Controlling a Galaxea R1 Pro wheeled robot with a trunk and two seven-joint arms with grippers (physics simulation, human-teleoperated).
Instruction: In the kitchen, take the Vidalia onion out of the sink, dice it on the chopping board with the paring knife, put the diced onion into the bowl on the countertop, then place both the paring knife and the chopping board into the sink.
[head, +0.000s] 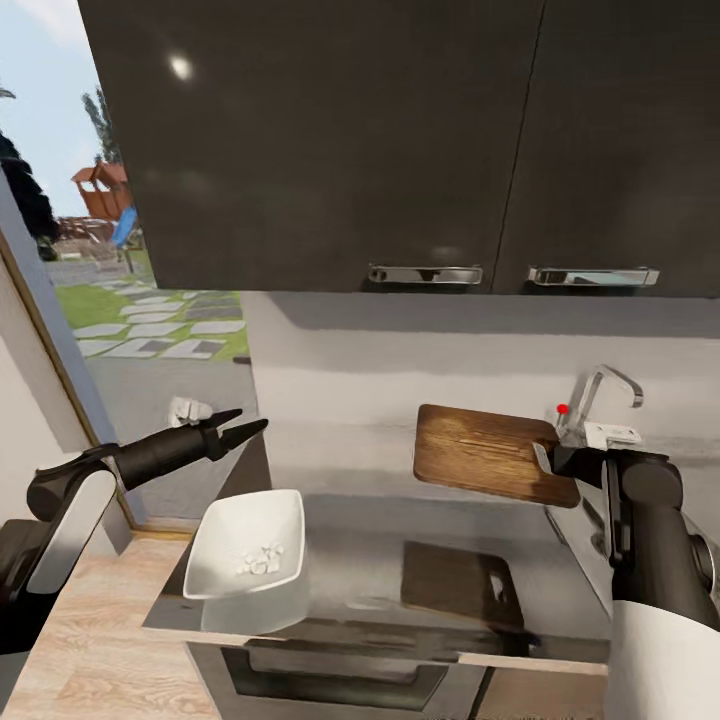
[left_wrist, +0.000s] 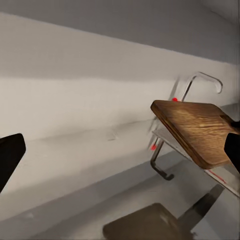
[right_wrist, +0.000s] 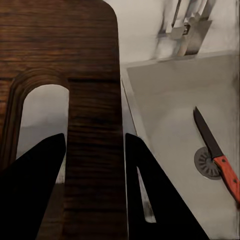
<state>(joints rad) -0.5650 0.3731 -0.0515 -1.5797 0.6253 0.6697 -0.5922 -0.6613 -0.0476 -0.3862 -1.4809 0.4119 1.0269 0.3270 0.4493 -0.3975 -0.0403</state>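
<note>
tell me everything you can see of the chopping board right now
The chopping board is a dark brown wooden rectangle with visible grain, rounded corners and a slot handle hole at one end. It is lifted off the countertop, roughly level with a slight tilt, casting a shadow below. The right hand grips its handle end, one finger through the slot and one outside the board's edge. It hangs beside the sink, near the tap.

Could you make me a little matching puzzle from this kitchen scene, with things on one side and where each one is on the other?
Things:
1. chopping board
2. paring knife
3. diced onion
4. left gripper

Places:
A. in the white bowl
B. lying in the sink, by the drain
C. held up in the air by the right gripper
D. empty, above the countertop

Pairs: 1-C, 2-B, 3-A, 4-D
</note>
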